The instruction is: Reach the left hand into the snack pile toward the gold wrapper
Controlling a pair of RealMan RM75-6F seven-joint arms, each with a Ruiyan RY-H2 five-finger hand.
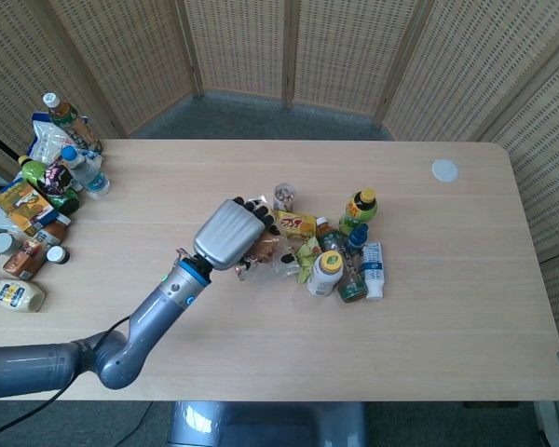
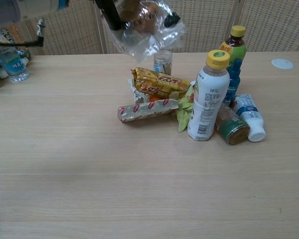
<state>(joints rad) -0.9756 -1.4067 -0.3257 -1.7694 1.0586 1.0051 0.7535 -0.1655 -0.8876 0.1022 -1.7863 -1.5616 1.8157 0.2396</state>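
Note:
The gold wrapper (image 2: 159,83) lies at the back of the snack pile, in front of a small jar (image 2: 163,61); in the head view the gold wrapper (image 1: 296,223) pokes out just right of my left hand (image 1: 228,233). That hand is raised above the table and grips a clear plastic bag (image 2: 145,22) with a brown snack inside. In the chest view only its dark fingers (image 2: 107,13) show at the top edge, and the bag hangs above the gold wrapper. The right hand is in neither view.
A silver-and-red wrapper (image 2: 147,110) lies in front of the gold one. A white bottle with a yellow cap (image 2: 209,94), a green tea bottle (image 2: 232,55), a lying white bottle (image 2: 249,122) and a green wrapper (image 2: 185,107) crowd the right. Bottles and packets (image 1: 37,186) fill the far left edge.

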